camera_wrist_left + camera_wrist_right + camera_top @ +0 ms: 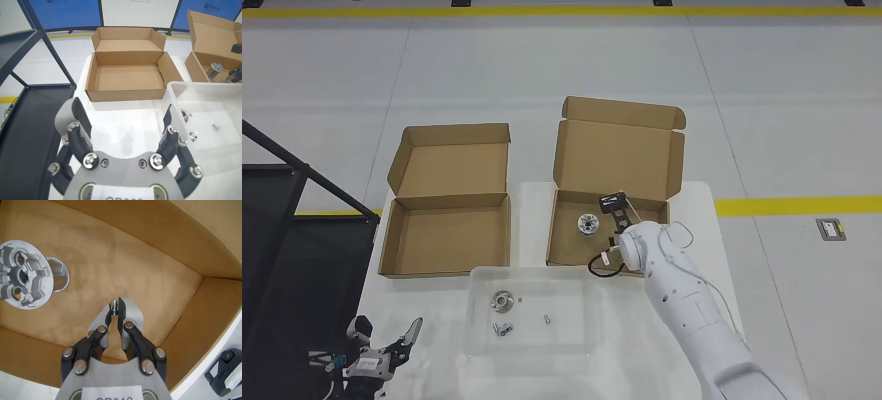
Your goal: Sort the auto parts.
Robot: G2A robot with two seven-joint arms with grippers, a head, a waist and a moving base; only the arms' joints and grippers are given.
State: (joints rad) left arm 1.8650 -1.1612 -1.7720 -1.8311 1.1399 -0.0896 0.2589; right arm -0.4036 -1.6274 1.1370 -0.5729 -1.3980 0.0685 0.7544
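Right wrist view shows my right gripper [114, 306] drawn narrow on a bolt [114, 308]. The pads clamp its head and the threaded end sticks out past the fingertips. I hold it over the bare floor of the right box [151, 262]. The hub [22, 273] stands upright on that same floor, well apart from the bolt.

Seen from the top view, the right box stands just right of centre with its lid folded back toward the upper edge. The hub stands in its left half, and my right arm comes in from the lower right corner of the frame. The left box [442, 240] stands left of centre, also with its lid back, and I see nothing inside it. Both boxes rest on the white table [432, 300].

Below the boxes, at lower centre, stands the clear bin [532, 271]. A ring [503, 298] lies in its left part, a small clip [503, 328] below the ring, and a screw [547, 320] to the right of the clip, all three apart from one another.

My left gripper [388, 331] hangs at the lower left of the frame with its fingers spread wide and nothing between them. It is over the table's edge, left of the bin and beside the black rack [292, 250].
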